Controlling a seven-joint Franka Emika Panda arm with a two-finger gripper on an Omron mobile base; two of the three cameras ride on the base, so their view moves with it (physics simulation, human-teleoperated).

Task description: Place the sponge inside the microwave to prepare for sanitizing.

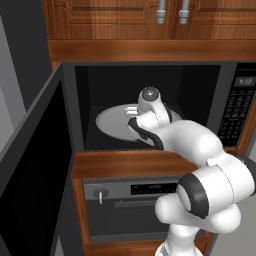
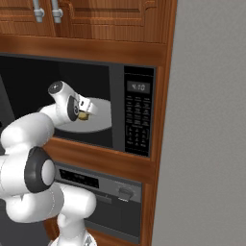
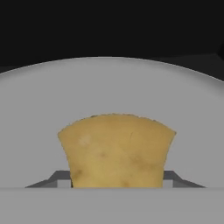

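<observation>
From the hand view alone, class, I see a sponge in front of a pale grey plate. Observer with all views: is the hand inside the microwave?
Observer: Yes. The right base view shows the gripper inside the cavity of the microwave, with the sponge over the turntable plate.
Operator: Where is the door?
Observer: In the left base view the microwave door stands wide open on the left.
Operator: What lies below?
Observer: An oven with a knob and bar handle sits under the microwave.
</observation>
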